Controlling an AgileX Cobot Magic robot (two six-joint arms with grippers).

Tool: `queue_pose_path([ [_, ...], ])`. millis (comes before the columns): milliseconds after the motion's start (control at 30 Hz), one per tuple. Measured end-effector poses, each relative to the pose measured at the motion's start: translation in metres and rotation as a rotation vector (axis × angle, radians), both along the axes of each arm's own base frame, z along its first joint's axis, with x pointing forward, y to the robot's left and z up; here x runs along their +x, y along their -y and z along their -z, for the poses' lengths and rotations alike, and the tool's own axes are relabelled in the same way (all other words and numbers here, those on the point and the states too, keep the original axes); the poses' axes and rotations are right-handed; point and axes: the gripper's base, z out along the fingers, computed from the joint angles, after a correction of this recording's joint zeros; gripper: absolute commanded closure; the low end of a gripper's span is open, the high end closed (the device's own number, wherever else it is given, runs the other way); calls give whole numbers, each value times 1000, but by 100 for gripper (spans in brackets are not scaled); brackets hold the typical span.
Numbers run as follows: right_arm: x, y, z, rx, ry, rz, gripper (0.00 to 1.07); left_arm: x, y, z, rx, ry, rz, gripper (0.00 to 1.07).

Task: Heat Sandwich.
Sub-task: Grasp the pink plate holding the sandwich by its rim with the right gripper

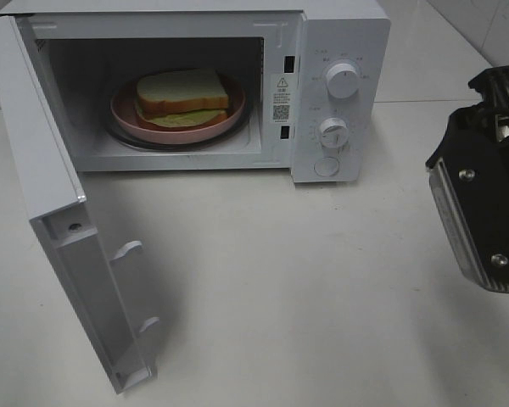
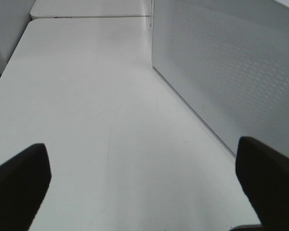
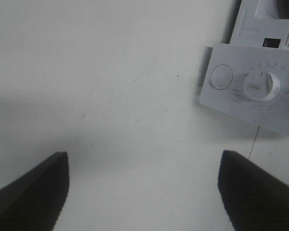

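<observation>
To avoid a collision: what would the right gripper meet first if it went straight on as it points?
Probably the white table: the right gripper points down at it, and the microwave's control panel lies aside.

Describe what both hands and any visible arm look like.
The left hand has two black fingers with blunt tips. The right hand has matching black wedge-shaped fingers. From above, the right arm is a black housing with a ribbed silver side strip and two round fasteners. No cables or markings show.
</observation>
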Motion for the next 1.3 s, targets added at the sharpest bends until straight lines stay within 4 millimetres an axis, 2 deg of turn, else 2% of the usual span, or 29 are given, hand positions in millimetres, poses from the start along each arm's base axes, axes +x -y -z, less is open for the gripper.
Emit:
queue_pose_path([
  [200, 9, -9, 5, 0, -6, -17, 27, 0, 0, 0, 0, 0, 0, 7],
  [367, 20, -18, 2, 23, 17, -30, 27, 0, 0, 0, 0, 0, 0, 7],
  [700, 41, -57, 4, 62, 32, -118, 27, 0, 0, 0, 0, 0, 0, 7],
  [967, 73, -88, 7, 95, 24, -120, 27, 0, 0, 0, 0, 0, 0, 7],
  [1167, 88, -100, 9, 110, 15, -96, 27, 0, 0, 0, 0, 0, 0, 7],
  [1300, 98, -109, 11, 111, 11, -92, 22, 0, 0, 0, 0, 0, 0, 7],
])
